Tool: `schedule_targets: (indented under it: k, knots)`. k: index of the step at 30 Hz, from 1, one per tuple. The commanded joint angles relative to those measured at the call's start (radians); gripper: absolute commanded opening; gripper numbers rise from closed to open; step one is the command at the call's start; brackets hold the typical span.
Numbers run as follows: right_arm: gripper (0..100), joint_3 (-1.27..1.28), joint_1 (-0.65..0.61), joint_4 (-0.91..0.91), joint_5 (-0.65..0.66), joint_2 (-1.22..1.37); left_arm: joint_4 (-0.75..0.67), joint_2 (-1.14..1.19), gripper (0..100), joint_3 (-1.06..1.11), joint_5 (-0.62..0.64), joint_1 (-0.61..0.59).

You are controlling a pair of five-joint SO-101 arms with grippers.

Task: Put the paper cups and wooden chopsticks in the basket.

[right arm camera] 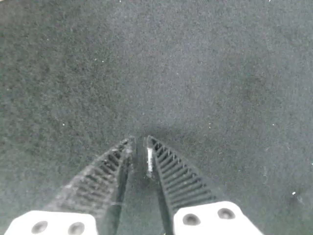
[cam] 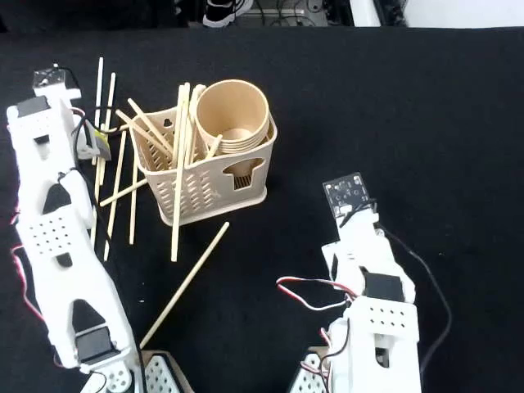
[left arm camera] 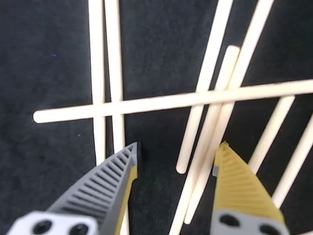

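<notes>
Two SO-101 arms at a black cloth [cam: 426, 115], seen from the bench side. Nearest, the R arm [cam: 372, 307] is parked at the front right, its R gripper [right arm camera: 140, 142] pointing down at bare cloth with the jaws all but closed and nothing between them. To its left, a lone stick [cam: 184, 282] lies diagonally on the cloth, apart from the rest. Mid-table stands the basket [cam: 209, 190] (beige, slotted walls, a cut-out handle). The cups [cam: 233, 110] are nested in one stack inside it, at its right end. The stowed sticks [cam: 182, 115] stand tilted in its left end. A leaning stick [cam: 175, 214] has one end on the cloth in front and its upper part against the basket's front wall. The L arm [cam: 57, 237] runs up the left edge. The L gripper [left arm camera: 178, 147] hovers low over the loose sticks [cam: 115, 192] scattered just left of the basket, approx. parallel, with a crossing stick [left arm camera: 171, 101] lying over them. Its jaws are part open and hold nothing; two or three sticks lie in the gap between the tips.
</notes>
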Motion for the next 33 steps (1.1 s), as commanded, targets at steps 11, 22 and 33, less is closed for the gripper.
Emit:
schedule_targets:
  k: [11,22,33]
  knots:
    - [4.4,-0.002,-0.011,-0.018,0.003,0.002,0.344,0.442,3,-0.777,-0.008,0.061]
    - [4.4,-0.002,-0.011,-0.02,0.003,0.002,0.348,0.413,3,-0.75,0.0,0.079]
    - [4.4,0.007,-0.012,-0.041,0.005,0.002,0.345,-0.184,3,-0.03,0.0,0.09]
